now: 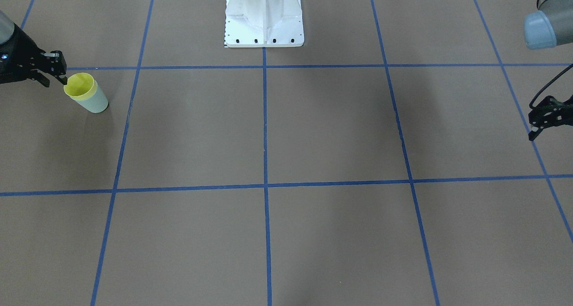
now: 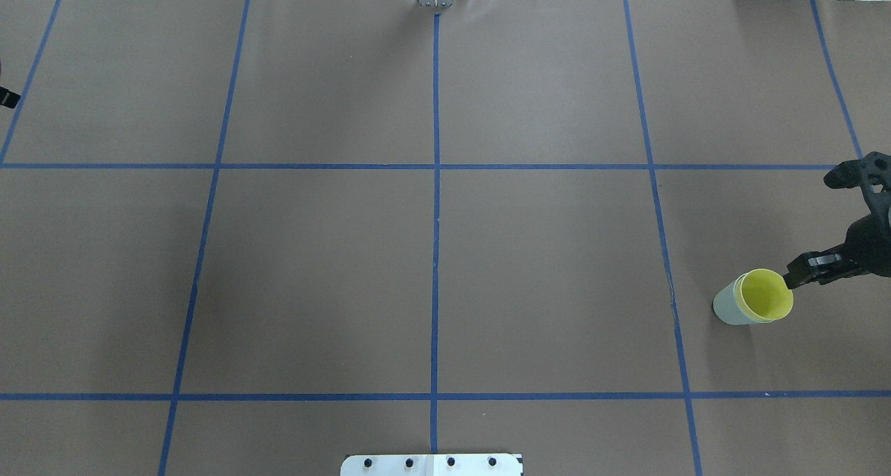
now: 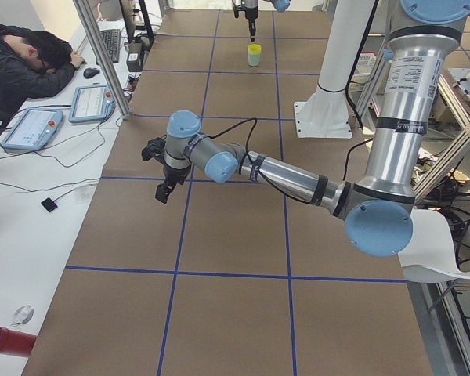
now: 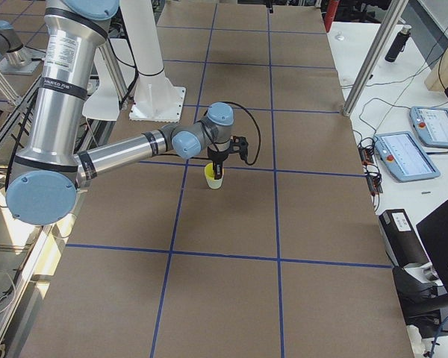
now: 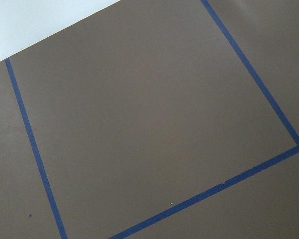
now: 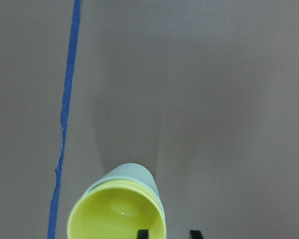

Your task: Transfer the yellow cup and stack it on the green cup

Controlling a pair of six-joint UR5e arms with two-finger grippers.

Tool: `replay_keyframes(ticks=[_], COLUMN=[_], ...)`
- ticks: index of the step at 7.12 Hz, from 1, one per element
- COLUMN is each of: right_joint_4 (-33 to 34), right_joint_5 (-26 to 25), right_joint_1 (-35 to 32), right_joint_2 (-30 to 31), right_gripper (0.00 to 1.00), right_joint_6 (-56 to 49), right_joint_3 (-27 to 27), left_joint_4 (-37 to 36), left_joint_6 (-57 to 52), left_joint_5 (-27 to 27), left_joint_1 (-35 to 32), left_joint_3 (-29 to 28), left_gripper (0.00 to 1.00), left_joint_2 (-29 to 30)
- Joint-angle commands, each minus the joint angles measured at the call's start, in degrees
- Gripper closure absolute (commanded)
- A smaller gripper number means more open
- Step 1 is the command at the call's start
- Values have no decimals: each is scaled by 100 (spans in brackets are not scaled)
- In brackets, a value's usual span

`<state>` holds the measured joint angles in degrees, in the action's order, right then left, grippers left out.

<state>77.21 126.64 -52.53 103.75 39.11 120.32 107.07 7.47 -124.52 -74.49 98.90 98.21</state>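
Note:
The yellow cup (image 1: 80,86) sits nested inside the green cup (image 1: 96,102), upright on the table at my right side. Only its rim band shows above the green wall. Both also show in the overhead view, yellow (image 2: 766,295) in green (image 2: 725,303), and in the right wrist view, yellow (image 6: 114,214) in green (image 6: 132,174). My right gripper (image 6: 169,234) is open. One fingertip (image 6: 143,234) is inside the yellow rim and the other is outside it, with a clear gap. My left gripper (image 1: 532,122) is open and empty, far across the table.
The robot's white base (image 1: 264,19) stands at mid table on the near edge. Blue tape lines (image 2: 436,184) divide the brown table surface. In the exterior left view, tablets (image 3: 31,129) lie on a side desk where a person (image 3: 19,63) rests.

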Motion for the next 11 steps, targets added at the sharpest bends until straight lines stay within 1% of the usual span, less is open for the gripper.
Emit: replay_keyframes(ticks=[1,2,3,4,5,6,7,8,9,11], right_joint_4=[179,476,993,1572,1935,1930,1904,1886,1903,1912], right_joint_5=[10,-8,-8,96,341,552,511,502,537,572], right_joint_1=[-151,-631,-1340,-2148,-2782,-3015,-3096,-3366,-3491,-3597], right_joint_2=[-65,-92,-318,-825,-1083,-1085,-1016,-806,-778,-629], right_gripper=[0,0,0,0,0,0,0,0,0,0], right_joint_6=[-113,-1028,-2403,-3661,-4378,-4447,-4412,-4464,-4386,-4377], right_joint_3=[-26,-104,-340,-925,-1340,-1431,-1458,-1615,-1617,-1625], left_joint_4=[-133,-595,-1156,-1545,-1609,-1549,-1514,-1296,-1033,-1030], left_joint_6=[-845,-1679,-2357,-2860,-3230,-3208,-3242,-3217,-3164,-2131], left_joint_5=[-72,-177,-143,-177,-186,-195,-204,-135,-151,-195], left_joint_1=[-406,-766,-1117,-1599,-1987,-2121,-2140,-2106,-2088,-2088], left_joint_3=[-351,-624,-731,-880,-1047,-1013,-909,-1047,-1257,-927], left_gripper=[0,0,0,0,0,0,0,0,0,0], left_joint_2=[-4,92,171,215,181,-115,-327,-660,-776,-847])
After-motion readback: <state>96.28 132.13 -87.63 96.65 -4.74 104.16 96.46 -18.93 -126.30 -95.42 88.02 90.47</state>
